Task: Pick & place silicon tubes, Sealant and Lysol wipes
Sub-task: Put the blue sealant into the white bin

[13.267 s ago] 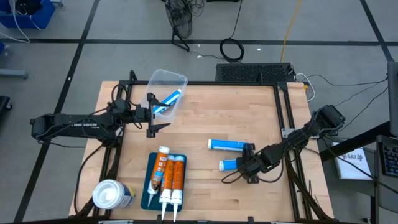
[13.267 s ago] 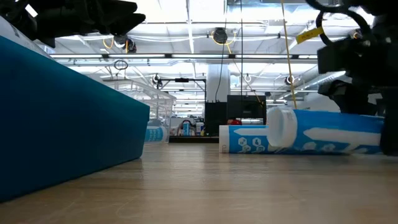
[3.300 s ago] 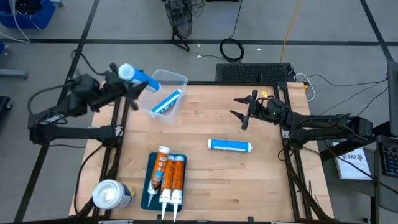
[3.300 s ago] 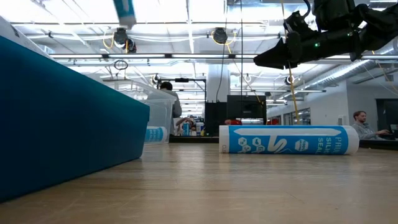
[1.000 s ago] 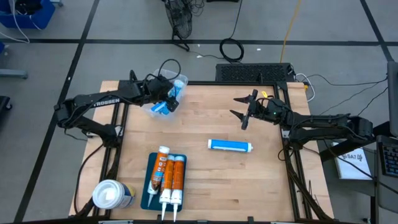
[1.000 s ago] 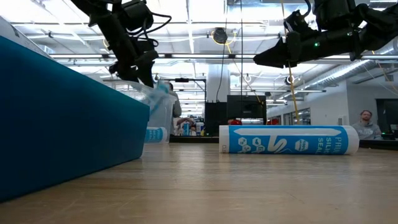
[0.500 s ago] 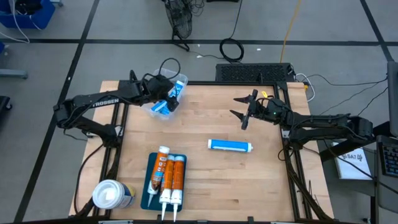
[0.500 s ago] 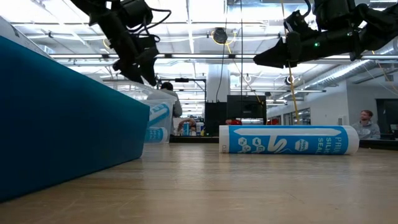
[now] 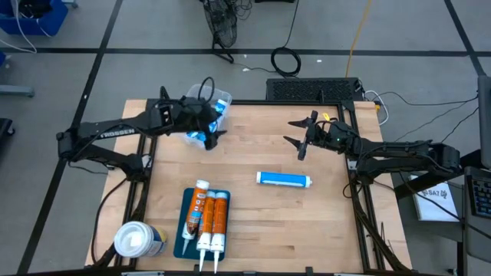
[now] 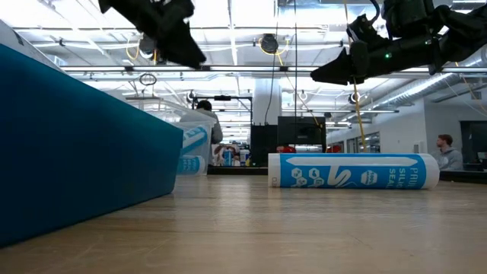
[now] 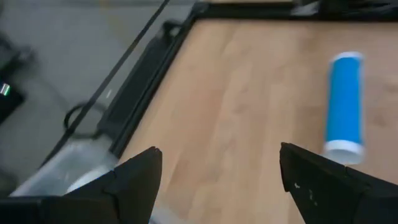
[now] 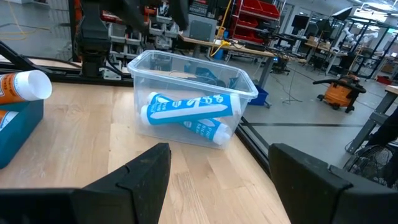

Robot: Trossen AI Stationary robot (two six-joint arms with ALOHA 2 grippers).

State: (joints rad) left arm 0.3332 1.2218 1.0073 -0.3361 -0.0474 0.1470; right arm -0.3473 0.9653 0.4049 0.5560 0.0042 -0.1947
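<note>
A clear plastic bin [image 9: 219, 97] stands at the table's far left; the right wrist view shows two blue-and-white tubes [image 12: 189, 107] lying in it. A third blue tube [image 9: 284, 179] lies on its side at mid-table and also shows in the low view [image 10: 354, 170]. Three orange sealant tubes [image 9: 209, 217] lie on a blue tray [image 9: 182, 244] at the near edge. The Lysol wipes canister [image 9: 138, 240] stands at the near left corner. My left gripper [image 9: 215, 130] hovers open and empty above the bin's near side. My right gripper [image 9: 299, 142] hangs open and empty at the far right.
The blue tray's wall [image 10: 76, 144] fills the left of the low view. Bare wood lies between the bin, the loose tube and the tray. A metal frame runs along the table's edges. A person [image 10: 445, 148] sits in the room behind.
My left gripper has risen out of the bin and gone a little toward the table's right edge. The blue tube that was beneath it at the bin's rim has dropped in and now lies beside the other tube.
</note>
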